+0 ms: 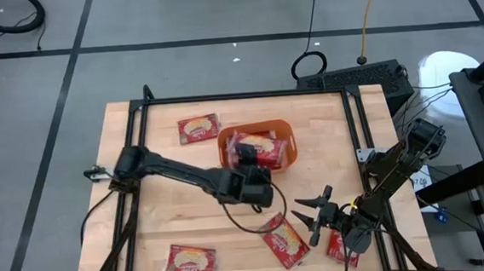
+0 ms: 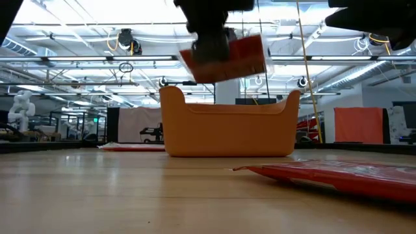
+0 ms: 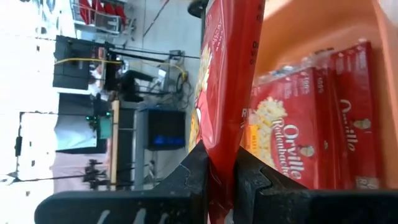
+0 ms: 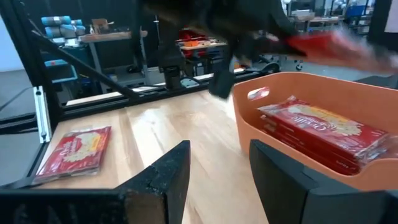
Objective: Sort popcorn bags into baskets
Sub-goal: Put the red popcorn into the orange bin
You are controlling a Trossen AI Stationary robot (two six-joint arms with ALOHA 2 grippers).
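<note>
packet point(image 3: 227, 81) pinched in left end effector point(image 3: 219, 171), above bin point(image 2: 227, 130)

— What surrounds the pale wooden bench point(image 1: 188, 216) with its black metal frame?
— A grey concrete floor point(image 1: 177, 67) crossed by dark tape lines, with black cables point(image 1: 309, 62) looped on it and a yellow cord point(image 1: 368, 11) trailing toward a dark box

— And farther back?
— A big open hall: white ceiling trusses point(image 2: 78, 58) with strip lights, an orange panel point(image 2: 356, 125) at the far side, a white machine point(image 2: 19, 107) off in the distance
</note>
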